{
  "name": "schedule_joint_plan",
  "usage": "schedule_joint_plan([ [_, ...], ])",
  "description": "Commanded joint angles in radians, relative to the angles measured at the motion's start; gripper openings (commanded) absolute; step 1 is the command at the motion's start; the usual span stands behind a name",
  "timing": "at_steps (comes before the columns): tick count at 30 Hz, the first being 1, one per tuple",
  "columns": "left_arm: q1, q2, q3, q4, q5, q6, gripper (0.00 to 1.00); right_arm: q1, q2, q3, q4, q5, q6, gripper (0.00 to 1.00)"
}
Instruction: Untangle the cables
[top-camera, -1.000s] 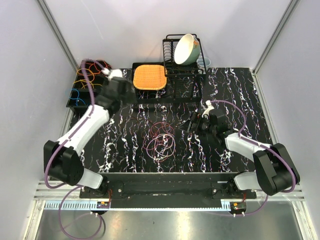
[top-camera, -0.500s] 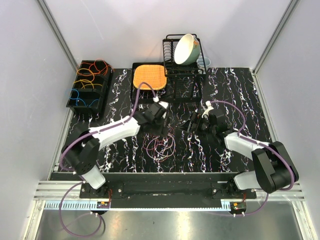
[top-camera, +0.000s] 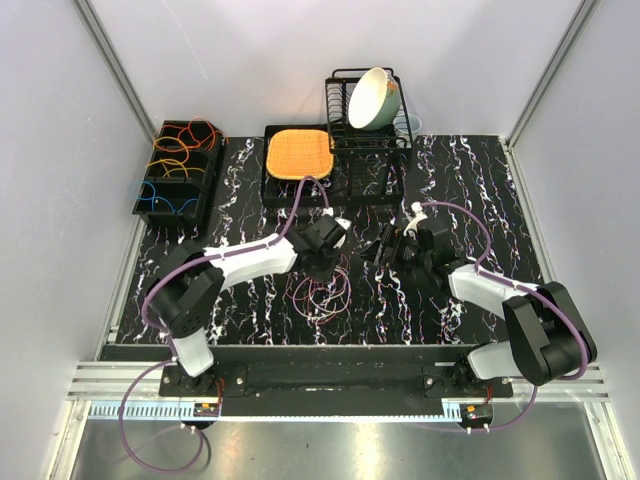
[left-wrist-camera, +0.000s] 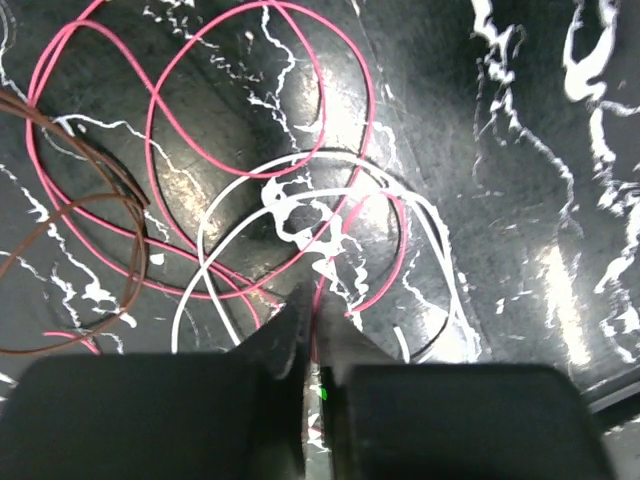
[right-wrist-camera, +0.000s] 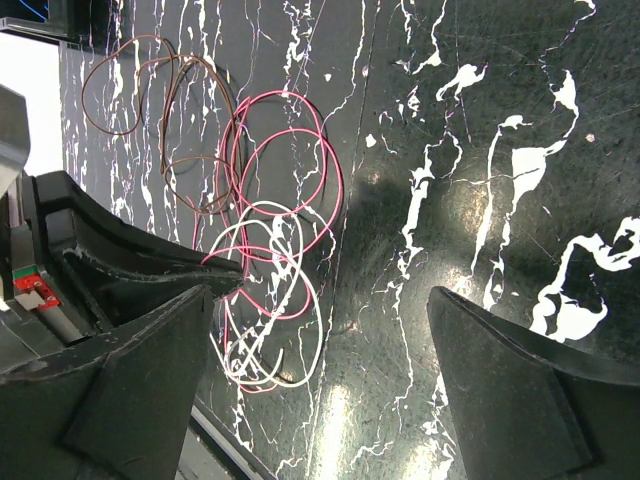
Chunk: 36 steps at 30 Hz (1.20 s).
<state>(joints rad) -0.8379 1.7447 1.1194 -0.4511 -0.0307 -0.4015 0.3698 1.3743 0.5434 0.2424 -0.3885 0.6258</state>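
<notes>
Pink, white and brown cables lie heaped in one loose tangle near the middle of the black, white-veined table, a little toward its near edge. In the left wrist view the pink cable makes several wide overlapping rings, the white cable loops across and over them, and the brown cable curls at the left side of the heap, crossing the pink one. The left jaws are down on the far edge of this tangle, drawn almost together, with a strand of the pink cable running into the thin slit between them. The right jaws stand spread wide to the right of the heap, apart from it and gripping nothing. Well away at the table's far left corner, more cable loops in orange, red, yellow and blue lie in the compartments of a black bin. Beside the bin, along the far edge, an orange mat rests on a black tray, and next to that a black wire dish rack holds a tilted cream bowl.
</notes>
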Motion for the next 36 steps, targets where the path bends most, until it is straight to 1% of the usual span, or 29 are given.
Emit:
schedule_joint_plan([
  [1,-0.004,-0.02,0.138,-0.053,-0.09,0.036,0.0,-0.009,0.003,0.02,0.041,-0.027,-0.001,0.93],
  [2,-0.003,-0.072,0.228,-0.125,-0.124,0.064,0.0,-0.009,0.003,0.018,0.041,-0.027,-0.001,0.93],
  [3,-0.004,-0.1,0.287,-0.165,-0.155,0.076,0.0,-0.009,0.003,0.017,0.041,-0.027,-0.003,0.94],
  [4,-0.004,-0.128,0.353,-0.241,-0.193,0.102,0.0,-0.012,0.003,0.018,0.041,-0.027,-0.001,0.93],
  [5,-0.003,-0.16,0.496,-0.276,-0.205,0.115,0.0,-0.011,0.003,0.018,0.041,-0.027,-0.001,0.94],
  [6,-0.004,-0.2,0.575,-0.306,-0.213,0.124,0.0,-0.011,0.006,0.018,0.041,-0.027,-0.001,0.94],
  [7,-0.004,-0.22,0.724,-0.357,-0.218,0.141,0.0,-0.011,0.005,0.018,0.041,-0.027,-0.001,0.93],
  [10,-0.004,-0.28,0.915,-0.385,-0.193,0.173,0.0,-0.012,0.0,0.015,0.043,-0.027,-0.001,0.93],
  [12,-0.006,-0.336,0.944,-0.373,-0.176,0.179,0.0,-0.012,-0.001,0.013,0.046,-0.029,0.002,0.93],
  [15,-0.006,-0.405,0.857,-0.311,-0.166,0.185,0.0,-0.015,0.0,0.013,0.047,-0.03,0.002,0.93],
  [16,-0.004,-0.447,0.776,-0.282,-0.178,0.185,0.0,-0.015,0.0,0.012,0.047,-0.032,0.003,0.93],
  [18,-0.006,-0.477,0.697,-0.27,-0.193,0.178,0.0,-0.017,-0.001,0.013,0.046,-0.032,0.003,0.93],
  [19,-0.006,-0.503,0.622,-0.261,-0.205,0.162,0.0,-0.017,-0.001,0.013,0.046,-0.032,0.002,0.93],
  [20,-0.004,-0.516,0.587,-0.258,-0.204,0.155,0.0,-0.017,-0.001,0.012,0.046,-0.032,0.003,0.93],
  [21,-0.006,-0.531,0.553,-0.255,-0.198,0.145,0.0,-0.019,0.0,0.013,0.046,-0.03,0.003,0.93],
  [22,-0.006,-0.546,0.486,-0.241,-0.184,0.129,0.0,-0.017,-0.001,0.013,0.044,-0.03,0.002,0.93],
  [25,-0.006,-0.608,0.378,-0.207,-0.149,0.096,0.0,-0.019,0.002,0.016,0.043,-0.03,0.005,0.93],
  [27,-0.006,-0.636,0.361,-0.207,-0.127,0.096,0.0,-0.019,0.0,0.015,0.043,-0.029,0.005,0.93],
  [31,-0.006,-0.663,0.375,-0.215,-0.063,0.108,0.0,-0.017,-0.011,0.023,0.038,-0.045,0.002,0.92],
  [34,-0.006,-0.657,0.376,-0.213,-0.028,0.119,0.0,-0.017,-0.049,0.055,0.008,-0.082,0.011,0.91],
  [36,-0.004,-0.642,0.37,-0.218,0.012,0.116,0.0,-0.019,-0.112,0.09,-0.002,-0.114,0.041,0.91],
])
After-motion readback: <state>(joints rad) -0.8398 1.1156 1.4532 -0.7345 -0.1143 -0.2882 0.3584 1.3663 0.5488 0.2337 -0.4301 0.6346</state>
